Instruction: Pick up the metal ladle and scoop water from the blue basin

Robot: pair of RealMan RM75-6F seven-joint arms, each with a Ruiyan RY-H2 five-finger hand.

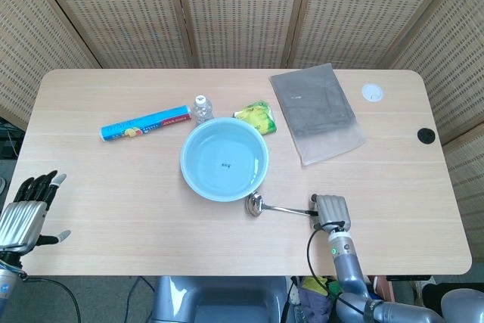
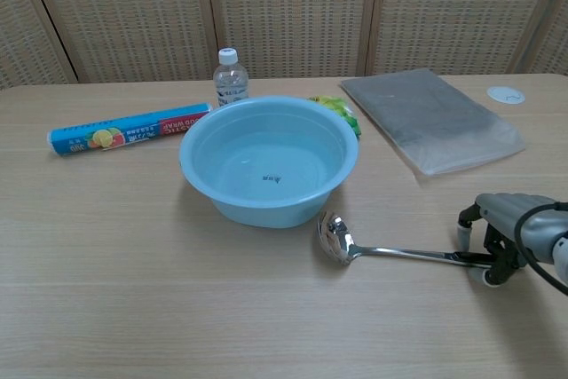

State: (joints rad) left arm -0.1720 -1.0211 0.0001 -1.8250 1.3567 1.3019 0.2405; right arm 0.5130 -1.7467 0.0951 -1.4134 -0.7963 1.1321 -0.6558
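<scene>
The metal ladle [image 1: 255,203] [image 2: 335,239] lies flat on the table, its bowl just in front of the blue basin [image 1: 184,160] [image 2: 266,210], which holds water. The handle runs right to my right hand [image 1: 331,208] [image 2: 501,228]. That hand hangs over the handle's tip with its fingers [image 2: 463,228] pointing down on either side of it, apart, and the ladle stays on the wood. My left hand [image 1: 26,209] shows only in the head view, off the table's near left corner, fingers spread and holding nothing.
Behind the basin stand a small water bottle [image 1: 201,107] [image 2: 230,76], a blue wrap roll [image 1: 145,123] [image 2: 129,129] and a yellow-green packet [image 1: 257,116] [image 2: 342,111]. A grey bag [image 1: 316,111] [image 2: 432,119] lies at the back right, near a white disc [image 1: 371,93].
</scene>
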